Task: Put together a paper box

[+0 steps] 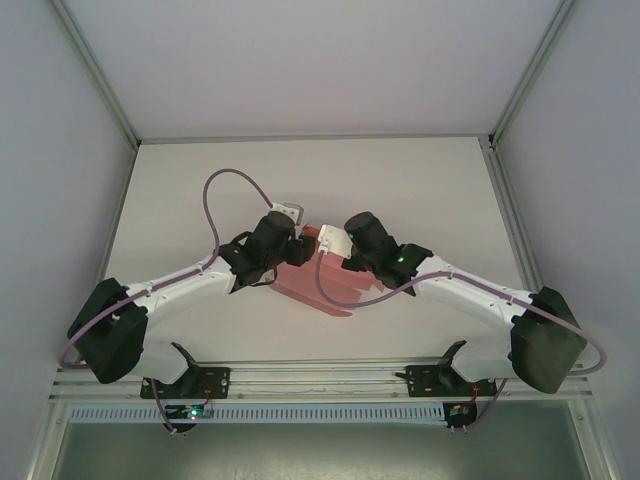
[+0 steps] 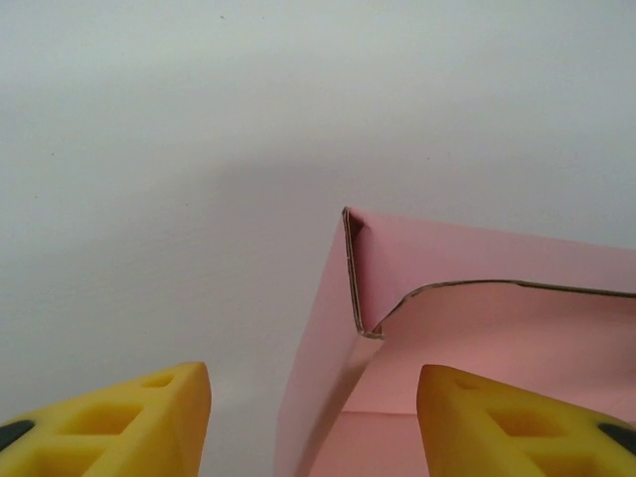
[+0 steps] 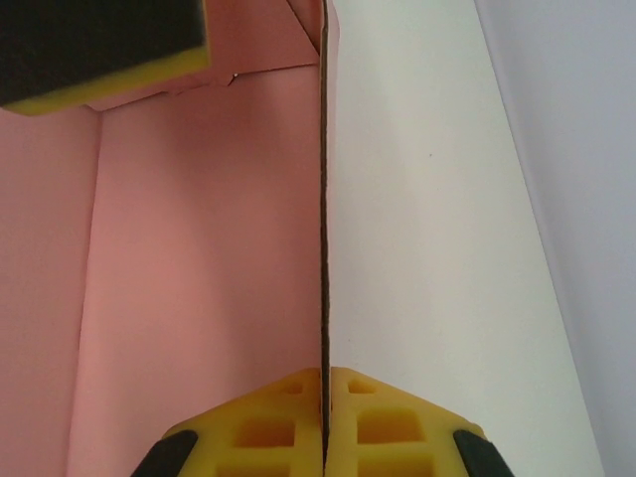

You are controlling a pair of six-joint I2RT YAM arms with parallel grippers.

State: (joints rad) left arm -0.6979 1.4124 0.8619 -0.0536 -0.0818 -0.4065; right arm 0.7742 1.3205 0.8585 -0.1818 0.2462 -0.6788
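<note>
The right claw (image 3: 324, 397) is closed on one upright wall of the box (image 3: 199, 258), and the thin card edge runs straight out from between its pads. The left claw (image 2: 313, 407) is open around a folded corner and seems to touch nothing. I judge that only one grip holds the shape. If the right claw pulls or twists, the wall may bend or fall flat, and the left fingers may catch the flap. The box is plain pink and half raised, with a tucked corner beyond the left claw. It lies on the white table (image 2: 149, 149).
</note>
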